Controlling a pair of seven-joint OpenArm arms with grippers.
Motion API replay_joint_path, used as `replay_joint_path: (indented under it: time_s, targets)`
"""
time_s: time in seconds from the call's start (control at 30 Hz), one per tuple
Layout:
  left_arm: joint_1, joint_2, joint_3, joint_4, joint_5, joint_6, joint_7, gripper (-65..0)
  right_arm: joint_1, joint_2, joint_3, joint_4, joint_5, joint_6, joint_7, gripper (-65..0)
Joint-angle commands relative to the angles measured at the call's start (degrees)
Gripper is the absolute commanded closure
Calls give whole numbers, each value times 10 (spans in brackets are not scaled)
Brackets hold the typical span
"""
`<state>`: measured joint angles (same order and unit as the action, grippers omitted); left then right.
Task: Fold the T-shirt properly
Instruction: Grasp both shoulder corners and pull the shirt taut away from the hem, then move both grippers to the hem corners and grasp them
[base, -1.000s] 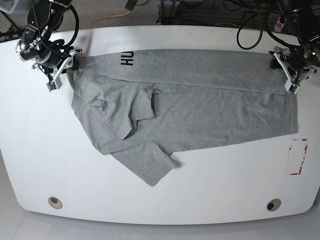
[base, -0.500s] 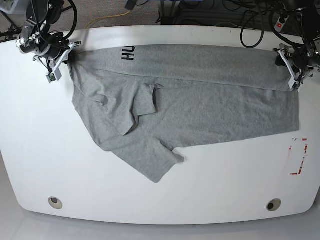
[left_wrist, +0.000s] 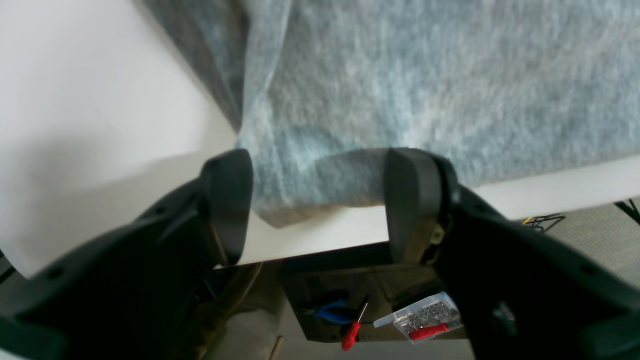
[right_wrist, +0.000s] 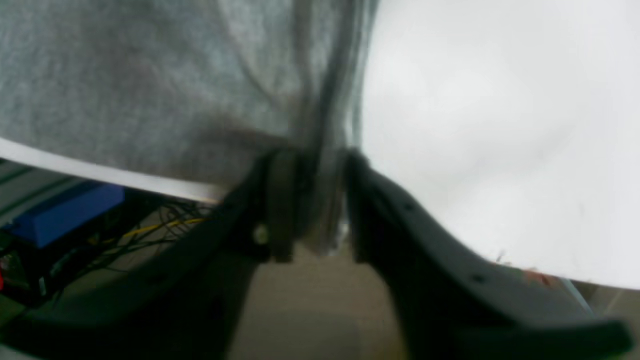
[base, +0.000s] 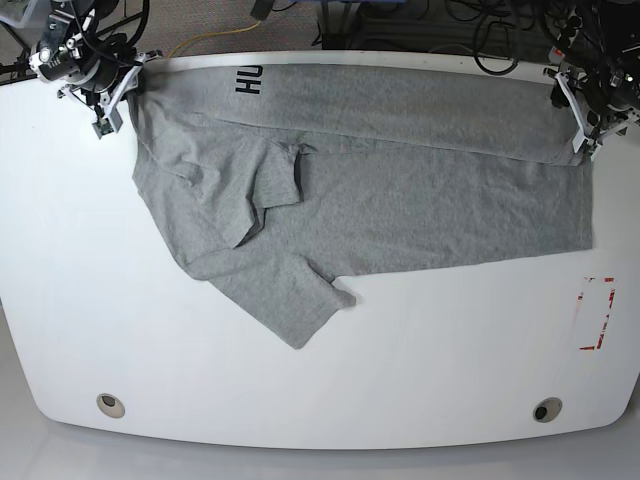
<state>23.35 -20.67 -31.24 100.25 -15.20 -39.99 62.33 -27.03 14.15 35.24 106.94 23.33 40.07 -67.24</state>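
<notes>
The T-shirt (base: 400, 200) is soft heather-grey knit cloth, matt and faintly fuzzy, with black printed letters (base: 248, 80) near the upper left of the frame. The table (base: 300, 400) beneath it is white and smooth with a slight sheen. The left gripper's (left_wrist: 315, 200) fingers (left_wrist: 230, 200) look like matt black plastic, rounded and smooth. The right gripper's (right_wrist: 312, 200) fingers (right_wrist: 280, 200) show the same dark, dull finish.

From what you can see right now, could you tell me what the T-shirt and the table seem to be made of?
T-shirt: soft knit fabric, probably cotton jersey, matte heather grey; it creases and drapes, and the left wrist view shows a fuzzy, flecked weave.
Table: a hard, smooth white top, perhaps laminate or painted board, with a slight sheen; which one cannot be told.
</notes>
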Motion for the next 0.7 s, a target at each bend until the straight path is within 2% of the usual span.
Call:
replay_joint_path:
  time_s: [0.0, 0.07, 0.13, 0.37, 0.67]
  targets:
    - [-1, -10, -6, 11, -15, 0, -2, -383, -4, 10, 5, 13, 10, -1, 8, -331]
    - [-1, -13, -7, 14, -49, 0, -2, -383, -5, 10, 6, 31, 10, -1, 8, -438]
    - [-1, -14, -14, 27, -78, 0, -2, -385, -5, 9, 6, 48, 10, -1, 8, -480]
    - [-23, -11, -77, 79, -162, 0, 35, -388, 55, 5, 5, 62, 10, -1, 8, -458]
    - [-103, -9, -84, 78, -154, 0, 36, -386, 202, 8, 0, -17, 6, -1, 7, -458]
